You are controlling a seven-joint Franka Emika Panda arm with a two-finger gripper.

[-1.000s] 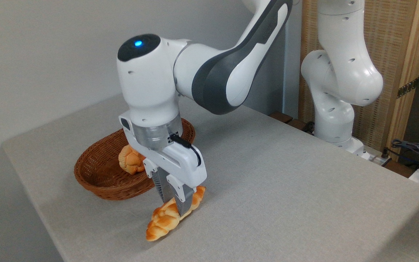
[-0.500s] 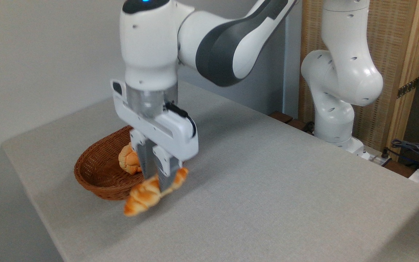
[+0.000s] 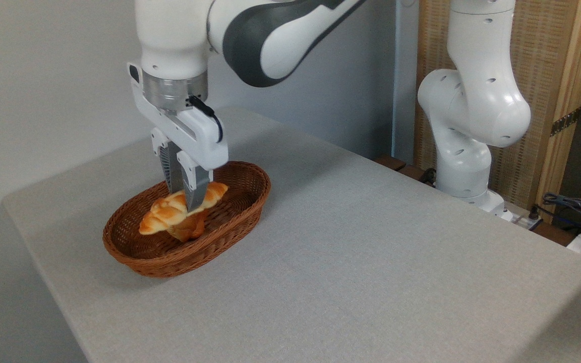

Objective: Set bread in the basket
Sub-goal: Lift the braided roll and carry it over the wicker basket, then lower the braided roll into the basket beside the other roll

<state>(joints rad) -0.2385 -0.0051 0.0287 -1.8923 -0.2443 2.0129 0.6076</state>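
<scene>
From the single fixed camera, one white and dark grey robot arm (image 3: 250, 35) is seen reaching down over one pale grey cloth-covered table (image 3: 371, 262), on which one oval brown woven wicker basket (image 3: 242, 214) is set near the left end. Two pieces of bread are counted. The first, a long braided golden-orange loaf with pointed ends and paler seams (image 3: 162, 216), is clamped near its middle by the two-finger gripper (image 3: 188, 197), whose ribbed grey fingers (image 3: 195, 187) are closed narrowly onto it from either side. The loaf is held roughly level, slightly tilted, with its left tip lower and its right tip raised, and it is placed over the inside of the basket, within the line of the thick rim; whether it touches anything below cannot be told. The second piece, a small orange knotted bun (image 3: 189, 231), is seen lying in the basket directly under the loaf and is mostly hidden by it. The loaf's surface is shown as glossy, with plaited lobes of deep orange divided by cream-coloured seams, and its length is about half that of the basket. At the right, the white jointed base column of the arm (image 3: 472, 116) is seen standing behind the table's far edge, before a wooden-framed woven screen (image 3: 547, 75). A bundle of dark cables (image 3: 573, 206) is seen at the right edge.
</scene>
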